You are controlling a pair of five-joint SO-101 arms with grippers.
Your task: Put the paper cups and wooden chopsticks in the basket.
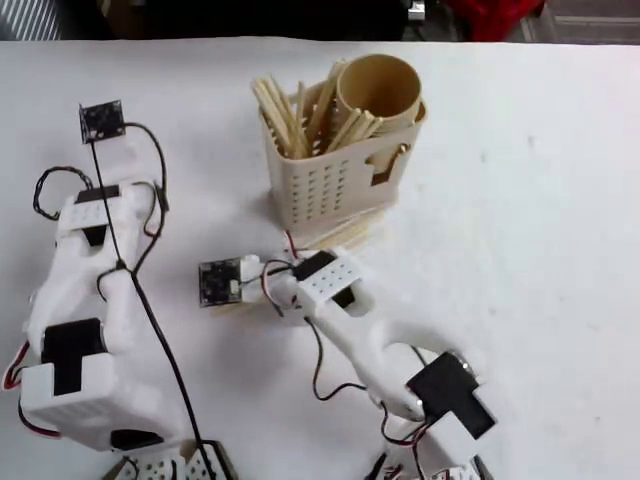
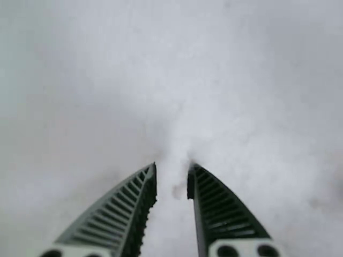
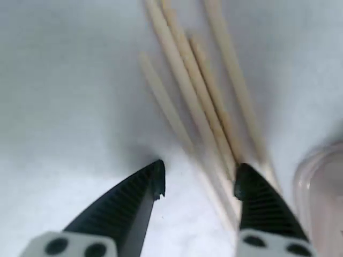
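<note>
A cream perforated basket [image 1: 335, 185] stands at the table's far middle. It holds a tan paper cup [image 1: 378, 90] and a bunch of wooden chopsticks [image 1: 290, 115] standing on end. Several more chopsticks [image 3: 198, 91] lie flat on the white table by the basket's foot [image 1: 345, 238]. My right gripper [image 3: 198, 182] is open just above their ends, one finger on either side, with nothing gripped. My right arm [image 1: 325, 280] sits just in front of the basket. My left gripper [image 2: 171, 179] hovers over bare table, its fingers slightly apart with nothing between them. My left arm [image 1: 95, 250] is at the left.
The basket's pale base [image 3: 321, 193] lies close beside one right finger. Black and red cables [image 1: 150, 310] trail across the table between the arms. White table [image 1: 530, 200] stretches to the right of the basket.
</note>
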